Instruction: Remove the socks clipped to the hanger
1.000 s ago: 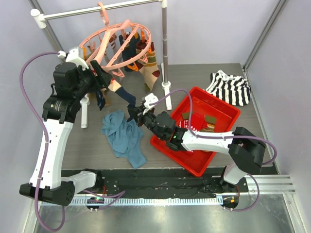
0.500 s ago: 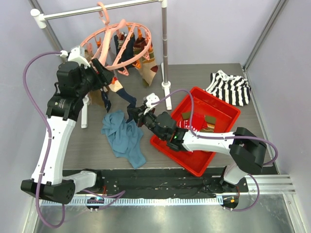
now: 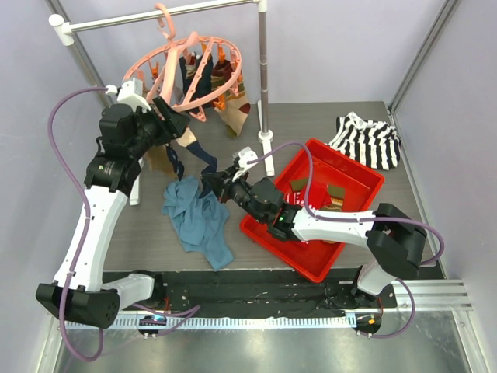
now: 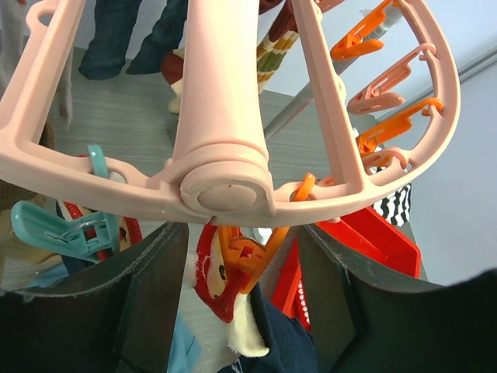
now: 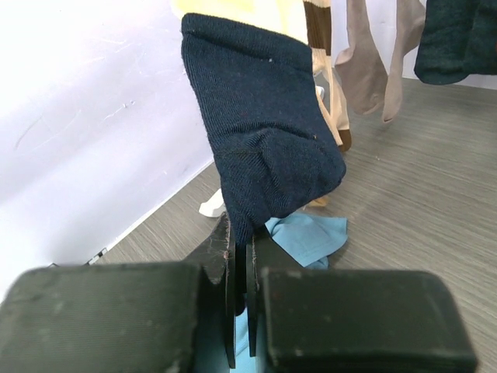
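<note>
The salmon-pink hanger (image 3: 194, 71) hangs tilted from the rail, with several socks (image 3: 233, 101) clipped under its far side. My left gripper (image 3: 172, 120) is up at its near rim. In the left wrist view my left gripper (image 4: 242, 237) stands open, one jaw on each side of an orange clip (image 4: 250, 255). That clip pinches a red-and-white sock top (image 4: 208, 281) with a navy foot, under the hanger's ring (image 4: 221, 116). Lower down, my right gripper (image 3: 210, 183) is shut on the toe of this navy sock (image 3: 203, 158). The right wrist view shows the sock (image 5: 268, 132) rising from my right gripper (image 5: 242, 241).
A grey rail (image 3: 155, 14) and its upright post (image 3: 264, 78) carry the hanger. A red tray (image 3: 349, 161) at the right holds several loose socks (image 3: 314, 194). A plain blue cloth (image 3: 194, 217) lies below the hanger. A black-and-white striped garment (image 3: 365, 140) lies at the back right.
My left arm and the hanger's near rim have shifted a little right. My right gripper has kept its hold on the navy sock and barely moved.
</note>
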{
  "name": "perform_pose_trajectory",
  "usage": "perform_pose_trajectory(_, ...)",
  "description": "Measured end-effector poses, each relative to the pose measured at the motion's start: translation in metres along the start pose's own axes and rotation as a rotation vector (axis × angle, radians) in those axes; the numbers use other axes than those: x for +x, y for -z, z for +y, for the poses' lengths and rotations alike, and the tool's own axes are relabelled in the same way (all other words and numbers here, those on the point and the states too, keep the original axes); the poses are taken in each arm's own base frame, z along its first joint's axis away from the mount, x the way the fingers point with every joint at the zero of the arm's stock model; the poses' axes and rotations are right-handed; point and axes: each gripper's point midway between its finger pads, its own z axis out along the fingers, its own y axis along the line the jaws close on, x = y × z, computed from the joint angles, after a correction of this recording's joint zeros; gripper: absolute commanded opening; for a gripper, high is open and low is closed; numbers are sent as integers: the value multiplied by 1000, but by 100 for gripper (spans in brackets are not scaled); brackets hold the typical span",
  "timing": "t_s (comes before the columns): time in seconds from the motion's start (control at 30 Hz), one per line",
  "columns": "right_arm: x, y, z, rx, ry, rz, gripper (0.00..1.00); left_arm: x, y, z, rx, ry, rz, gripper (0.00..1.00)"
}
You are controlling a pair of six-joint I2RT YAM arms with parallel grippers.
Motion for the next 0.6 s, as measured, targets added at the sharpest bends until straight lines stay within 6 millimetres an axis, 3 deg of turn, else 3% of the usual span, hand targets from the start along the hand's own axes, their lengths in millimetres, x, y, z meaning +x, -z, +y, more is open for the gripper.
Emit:
perform_pose_trajectory(0.2,1,1,-2,0,-7,4,1,-5,-2,-3,15,-4,-23,50)
perform_pose_trajectory(0.43,-9,3,-2,-3,-14,-13,1,-5,-6,-4,19,4,-22,0)
perform_pose_trajectory(0.6,-11,10,-9,43,-32,18,1,-11,-9,-7,18,22,-25,0)
